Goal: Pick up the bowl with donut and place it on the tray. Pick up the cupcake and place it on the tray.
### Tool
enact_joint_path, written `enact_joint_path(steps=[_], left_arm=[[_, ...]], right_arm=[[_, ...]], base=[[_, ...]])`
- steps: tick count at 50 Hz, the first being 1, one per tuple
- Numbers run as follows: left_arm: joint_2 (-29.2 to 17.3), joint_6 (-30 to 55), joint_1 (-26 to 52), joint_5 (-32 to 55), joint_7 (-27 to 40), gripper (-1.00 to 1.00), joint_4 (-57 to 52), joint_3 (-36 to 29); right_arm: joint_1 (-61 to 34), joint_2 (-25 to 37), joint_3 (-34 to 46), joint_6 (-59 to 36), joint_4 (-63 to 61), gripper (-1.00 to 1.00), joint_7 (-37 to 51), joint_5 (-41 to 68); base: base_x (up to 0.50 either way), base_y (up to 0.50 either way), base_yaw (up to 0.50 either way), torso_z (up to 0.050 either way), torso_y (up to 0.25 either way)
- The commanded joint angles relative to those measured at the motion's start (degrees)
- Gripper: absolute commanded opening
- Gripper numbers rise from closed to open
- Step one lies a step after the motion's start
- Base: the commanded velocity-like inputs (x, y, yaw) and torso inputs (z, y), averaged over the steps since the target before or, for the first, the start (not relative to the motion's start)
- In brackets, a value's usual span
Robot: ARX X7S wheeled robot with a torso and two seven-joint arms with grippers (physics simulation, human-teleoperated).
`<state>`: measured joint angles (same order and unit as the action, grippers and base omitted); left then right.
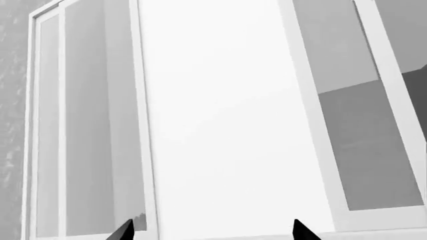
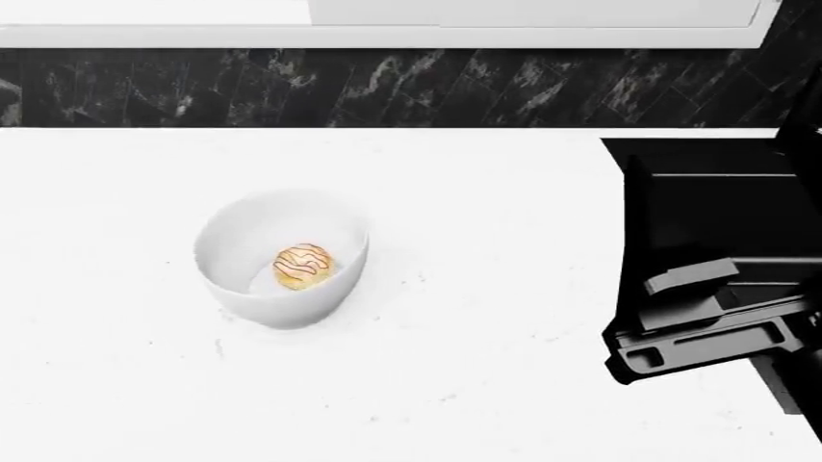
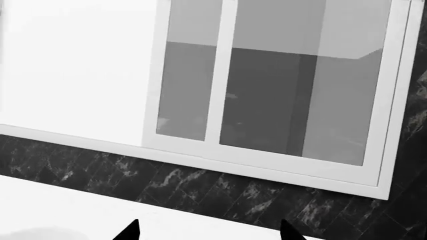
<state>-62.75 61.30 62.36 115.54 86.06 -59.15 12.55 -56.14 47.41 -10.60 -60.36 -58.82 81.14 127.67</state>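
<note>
A deep white bowl (image 2: 244, 274) stands on the white counter, left of centre in the head view. The donut (image 2: 303, 266), tan with dark squiggle stripes, lies inside it. Only my right gripper shows in the head view. My left gripper (image 1: 213, 234) shows only two dark fingertips (image 1: 123, 232) set wide apart. It is open with nothing between them and faces a window. My right gripper (image 3: 209, 232) is also open and empty, pointing over the counter toward the black backsplash. The tray and the cupcake are out of view.
My black right gripper is over the counter's right side. A black marble backsplash (image 2: 385, 89) runs along the back under a white-framed window (image 3: 267, 100). White counter (image 2: 488, 385) spreads around the bowl.
</note>
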Motion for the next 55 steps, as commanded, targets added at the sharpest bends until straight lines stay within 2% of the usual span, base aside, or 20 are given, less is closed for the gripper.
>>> enact_joint_path(steps=[1,13,16,21,23,27,32,39,46,55], left_arm=[[0.73,0.84,-0.54,0.19,0.02,1.00,0.05,0.81],[1.58,1.42,-0.30,-0.02,0.31,1.00,0.18,0.52],[1.85,1.65,-0.63,-0.16,0.23,1.00,0.16,0.83],[1.64,1.59,-0.26,0.22,0.41,1.00,0.22,0.80],[1.87,1.85,-0.87,0.07,0.21,1.00,0.12,1.49],[1.93,1.95,-0.45,0.12,0.26,1.00,0.32,1.16],[1.96,1.77,1.77,-0.06,0.50,1.00,0.82,-1.34],[1.99,2.11,2.83,-0.93,-0.54,1.00,1.63,-2.23],[2.86,3.47,0.40,-3.05,-3.21,1.00,2.03,0.61],[2.64,3.40,0.83,-3.17,-3.63,1.00,2.37,0.36]], right_arm=[[0.17,-0.47,-0.48,-0.63,0.15,1.00,0.54,0.43],[1.15,-1.22,-1.54,-1.84,0.96,1.00,-0.09,-0.21],[0.91,-1.78,-0.23,-1.67,2.41,1.00,0.38,-1.03],[-5.00,-3.97,10.87,-1.20,8.67,1.00,3.45,-1.88],[-9.00,-5.55,12.86,-0.05,10.52,1.00,3.47,-1.64],[-19.54,-6.02,21.99,1.36,15.86,1.00,7.47,1.35],[-36.92,-2.79,37.37,8.87,23.83,1.00,8.53,10.95],[-55.31,-2.98,52.42,6.15,35.27,1.00,8.07,21.32],[-63.69,-6.09,60.27,0.13,49.77,1.00,5.72,26.48],[-66.75,-12.01,64.78,-7.11,67.20,1.00,0.82,25.90]], base=[[0.00,0.50,0.00,0.000,0.000],[0.00,0.49,0.00,0.000,0.001],[0.00,0.00,0.00,0.000,0.000],[0.00,0.00,0.00,0.000,0.000],[0.00,0.00,0.00,0.000,0.000],[0.00,0.00,0.00,0.000,0.000],[0.00,0.00,0.00,0.000,0.000],[0.00,0.00,0.00,0.000,0.000],[0.00,0.00,0.00,0.000,0.000],[0.00,0.00,0.00,0.000,0.000]])
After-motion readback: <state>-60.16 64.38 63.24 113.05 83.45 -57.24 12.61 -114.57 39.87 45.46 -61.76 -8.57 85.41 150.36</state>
